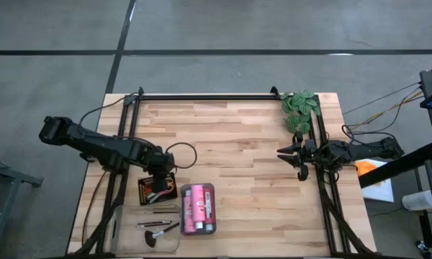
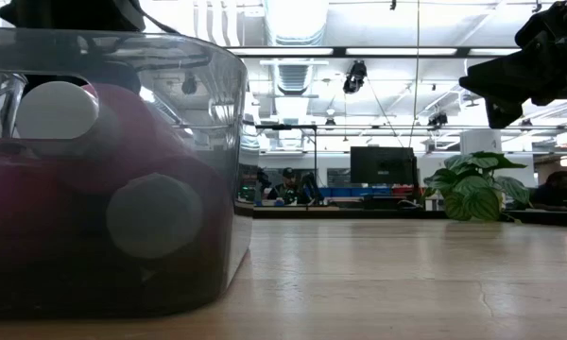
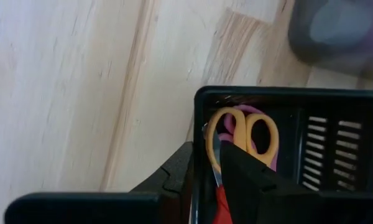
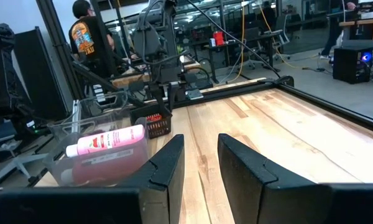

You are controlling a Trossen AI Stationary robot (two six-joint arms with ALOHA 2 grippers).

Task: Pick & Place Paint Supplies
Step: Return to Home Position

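Orange-handled scissors [image 3: 242,134] lie over pink ones [image 3: 226,134] in a black slotted tray [image 1: 147,193] near the table's front left. My left gripper [image 1: 160,180] points down over that tray, its fingers slightly open. A scissor blade [image 3: 215,163] and the tray's wall [image 3: 201,143] run up between them. Pink paint bottles [image 1: 198,208] lie in a clear tray [image 1: 211,188]. Thin brushes [image 1: 158,213] and a fluffy brush [image 1: 155,236] lie in a second clear tray. My right gripper [image 4: 202,168] hovers open at the right edge. My left gripper stands from above astride the black tray's wall, one finger [image 3: 174,177] outside it and one finger [image 3: 248,174] inside. The scissors' blade lies close against the inner finger. Whether the fingers touch the blade or the wall, I cannot tell.
A green leafy plant [image 1: 300,108] stands at the far right corner, just behind my right arm. Black frame rails [image 1: 201,96] run along the far edge and both sides. Bare wood [image 1: 237,144] spans the table's middle. People stand in the room beyond.
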